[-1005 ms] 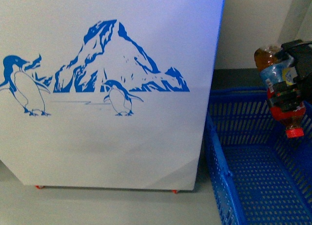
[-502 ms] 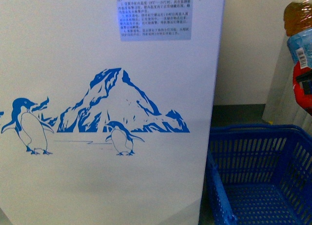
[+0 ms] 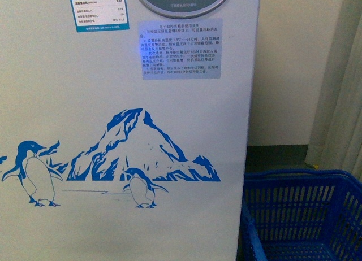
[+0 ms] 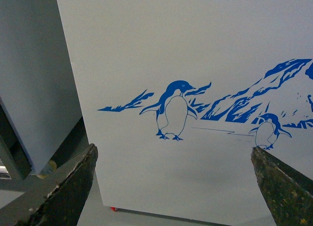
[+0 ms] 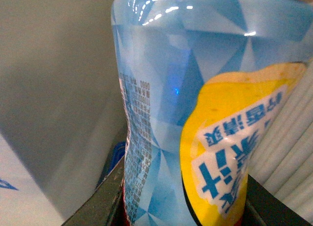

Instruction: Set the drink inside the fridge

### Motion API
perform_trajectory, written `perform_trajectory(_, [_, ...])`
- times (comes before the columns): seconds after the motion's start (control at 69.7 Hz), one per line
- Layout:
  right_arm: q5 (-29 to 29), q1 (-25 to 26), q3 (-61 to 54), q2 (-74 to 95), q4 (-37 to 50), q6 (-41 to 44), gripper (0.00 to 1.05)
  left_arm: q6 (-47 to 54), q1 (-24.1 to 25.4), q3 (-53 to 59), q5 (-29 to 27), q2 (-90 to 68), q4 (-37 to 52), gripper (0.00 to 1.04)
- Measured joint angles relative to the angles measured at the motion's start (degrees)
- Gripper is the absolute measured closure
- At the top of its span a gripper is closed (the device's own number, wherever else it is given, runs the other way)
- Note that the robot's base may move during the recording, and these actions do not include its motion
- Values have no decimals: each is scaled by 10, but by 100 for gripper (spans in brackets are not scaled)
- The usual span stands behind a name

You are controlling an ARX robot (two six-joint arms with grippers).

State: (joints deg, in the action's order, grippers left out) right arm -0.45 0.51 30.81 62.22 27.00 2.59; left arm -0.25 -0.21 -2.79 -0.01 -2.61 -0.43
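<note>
drink in blue-and-yellow-labelled plastic bottle (image 5: 195,113) held clamped in right gripper (image 5: 186,206), now lifted out of front view. white penguin-printed chest fridge (image 3: 113,120) seen higher up; raise toward its top judged under way. left gripper (image 4: 173,187) spread open, empty.

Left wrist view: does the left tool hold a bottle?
No, the left tool is open, its fingers wide apart with only the white fridge showing between them.
</note>
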Motion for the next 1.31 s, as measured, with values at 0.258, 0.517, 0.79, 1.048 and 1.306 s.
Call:
perform_trajectory(0.258, [-31,29,-74,-184,-72,-22,64,0,0,0,0,0,0,8])
perform_trajectory(0.517, [-64,88,-92,-324,-134,-37,64,0,0,0,0,0,0,8])
perform_trajectory(0.79, [-4,28,-175,-377,-201,-30,64,0,0,0,0,0,0,8])
perform_trajectory(1.048, [-2,-4,-219,-423,-188,-28,64,0,0,0,0,0,0,8])
perform_trajectory(1.306, [4,-4,-256,-457,-188,-28,64,0,0,0,0,0,0,8])
